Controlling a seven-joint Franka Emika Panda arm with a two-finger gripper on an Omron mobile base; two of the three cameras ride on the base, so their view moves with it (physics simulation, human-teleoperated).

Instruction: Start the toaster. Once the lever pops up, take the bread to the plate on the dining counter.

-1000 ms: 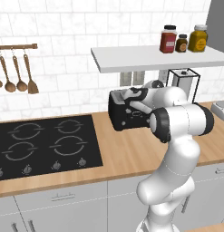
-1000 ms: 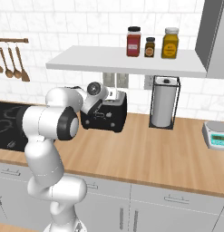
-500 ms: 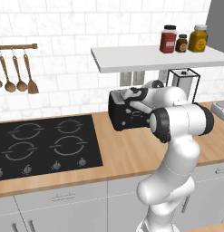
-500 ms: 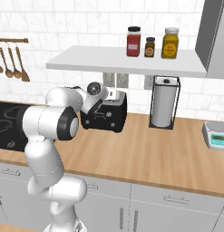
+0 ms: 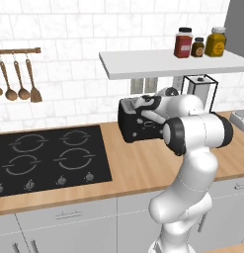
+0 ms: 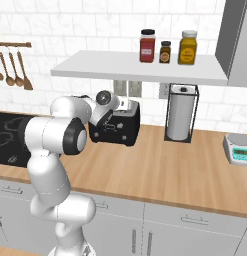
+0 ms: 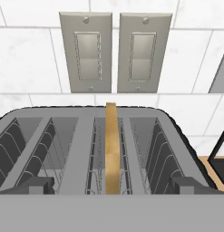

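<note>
Gripper stayed over toaster, no change; fingers spread open, empty; bread upright in slot, lift pending.

Gripper: directly above toaster, fingertips spread to either side of the slots. Bread: on edge in the slot midway between the fingertips, just beyond them. Wall switches: behind toaster, straight ahead of the claw. Paper towel holder: right of the claw, on the worktop. Hob: left of the claw. Shelf: overhead, jars on it.
</note>
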